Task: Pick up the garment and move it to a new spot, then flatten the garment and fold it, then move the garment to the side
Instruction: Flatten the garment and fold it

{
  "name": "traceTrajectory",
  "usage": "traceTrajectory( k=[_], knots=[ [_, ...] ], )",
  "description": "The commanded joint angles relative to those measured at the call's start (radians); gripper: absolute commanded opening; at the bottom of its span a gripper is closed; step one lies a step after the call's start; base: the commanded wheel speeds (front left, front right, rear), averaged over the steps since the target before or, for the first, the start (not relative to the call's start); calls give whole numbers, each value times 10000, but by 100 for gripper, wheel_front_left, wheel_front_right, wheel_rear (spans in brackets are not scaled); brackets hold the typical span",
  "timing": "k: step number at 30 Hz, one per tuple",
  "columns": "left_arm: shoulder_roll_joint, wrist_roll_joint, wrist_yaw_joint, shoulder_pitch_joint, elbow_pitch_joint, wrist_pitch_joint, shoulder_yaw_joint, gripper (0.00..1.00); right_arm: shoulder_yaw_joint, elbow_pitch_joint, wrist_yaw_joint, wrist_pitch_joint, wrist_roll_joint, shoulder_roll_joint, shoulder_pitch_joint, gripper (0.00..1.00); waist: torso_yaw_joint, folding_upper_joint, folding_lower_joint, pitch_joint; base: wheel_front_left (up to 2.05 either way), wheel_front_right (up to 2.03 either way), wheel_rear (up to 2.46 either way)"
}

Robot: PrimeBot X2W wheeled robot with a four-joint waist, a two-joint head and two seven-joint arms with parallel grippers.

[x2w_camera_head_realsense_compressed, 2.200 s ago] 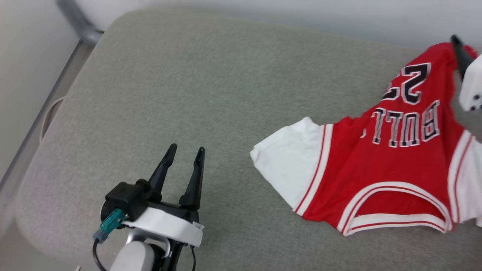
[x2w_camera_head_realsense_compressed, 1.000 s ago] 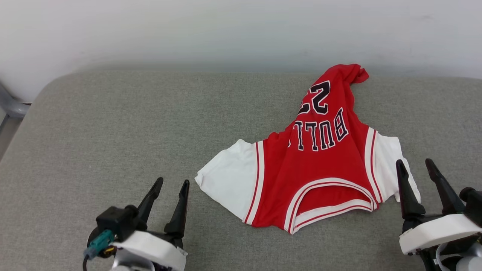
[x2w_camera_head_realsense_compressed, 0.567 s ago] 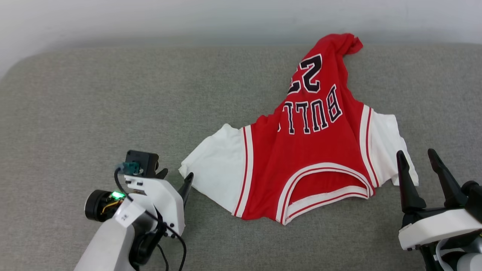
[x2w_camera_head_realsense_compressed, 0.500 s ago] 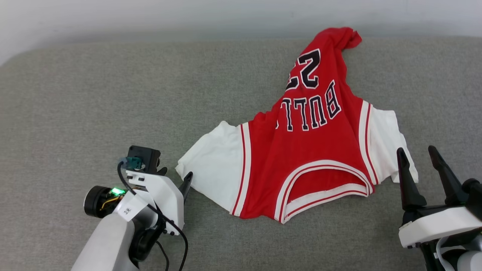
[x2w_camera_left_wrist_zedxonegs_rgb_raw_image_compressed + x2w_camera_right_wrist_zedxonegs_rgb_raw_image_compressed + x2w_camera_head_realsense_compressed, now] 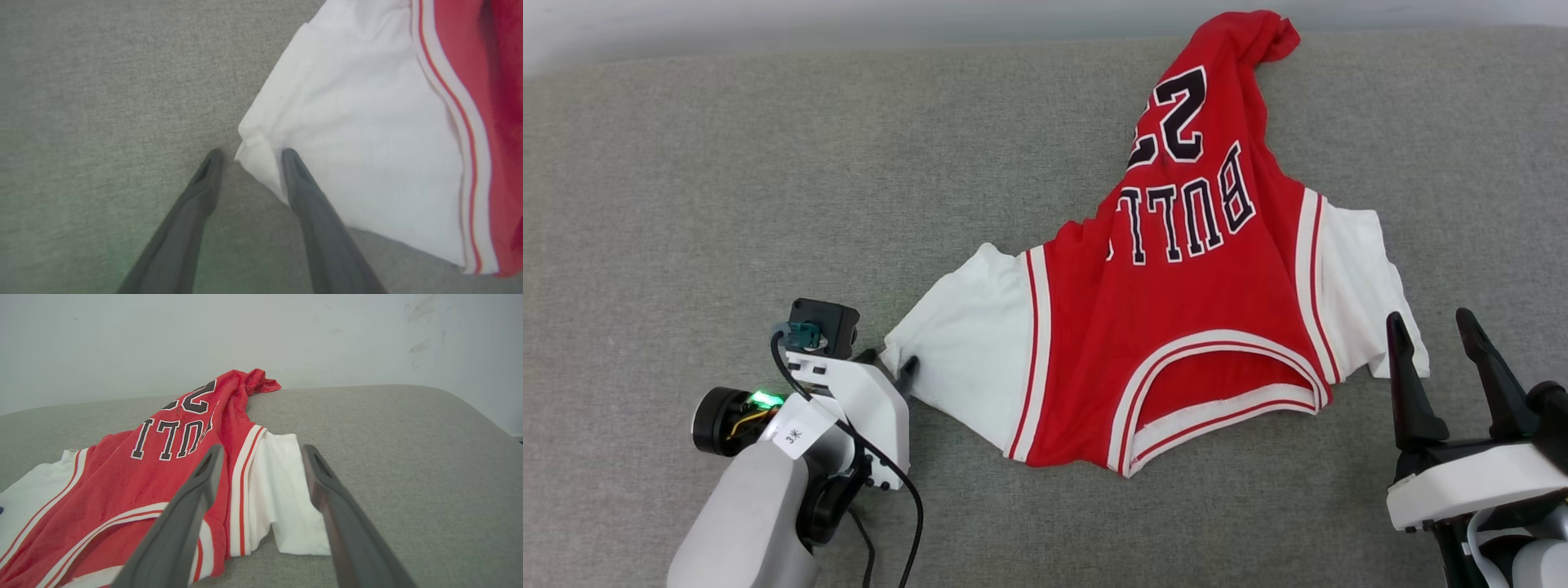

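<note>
Grey fabric cushion; scuffed white wall behind it.

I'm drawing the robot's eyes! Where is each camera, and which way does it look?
Head view: on the head, looking down at the jersey on the grey cushion; left gripper and right gripper show at the bottom.
Left wrist view: on that wrist, looking down its open fingers at a white sleeve corner.
Right wrist view: low, looking across the jersey to the wall, between its open fingers.
Shared: all see the jersey.
</note>
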Motion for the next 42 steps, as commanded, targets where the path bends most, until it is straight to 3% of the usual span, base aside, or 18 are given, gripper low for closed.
traceTrajectory(
  k=[1,8,19,24,25,26,27,32,36,42],
  knots=[
    [-27,-69,-39,417,397,286,-159,0,-25,38,-7,-37,-80,49,-82,100,64,0,-1,-62,0,0,0],
    [164,-273,261,970,-428,-390,304,0,13,220,-9,133,-168,71,25,100,335,0,-1,-650,0,0,0],
    [779,-678,994,3042,-2348,-487,1164,0,-97,475,-9,268,-211,164,351,100,777,0,-1,-1552,0,0,0],
    [799,-786,892,3286,-2300,-872,1267,0,-78,706,-9,470,-203,197,414,100,825,0,-1,-1749,0,0,0],
    [748,-848,791,3282,-2263,-904,1215,5,-85,770,-7,523,-194,204,433,100,836,0,-1,-1784,0,0,0],
    [761,-834,719,3284,-2225,-938,1157,80,-97,821,-9,549,-195,209,458,100,850,0,-1,-1824,0,0,0],
    [773,-823,674,3276,-2202,-1028,1135,100,-109,855,-9,593,-200,214,480,100,862,0,-1,-1854,0,0,0],
    [647,-535,568,3171,-2464,-2327,1117,100,-132,936,-7,885,-254,166,602,100,1009,0,-1,-2052,0,0,0],
    [569,-356,195,3227,-2908,-3685,1002,100,-130,795,-9,1485,-230,-133,663,100,1233,0,-1,-2171,0,0,0],
    [455,139,186,3412,-3485,-5260,922,100,-246,641,-7,4098,251,-778,341,100,1624,0,-1,-2160,0,0,0]
  ],
)
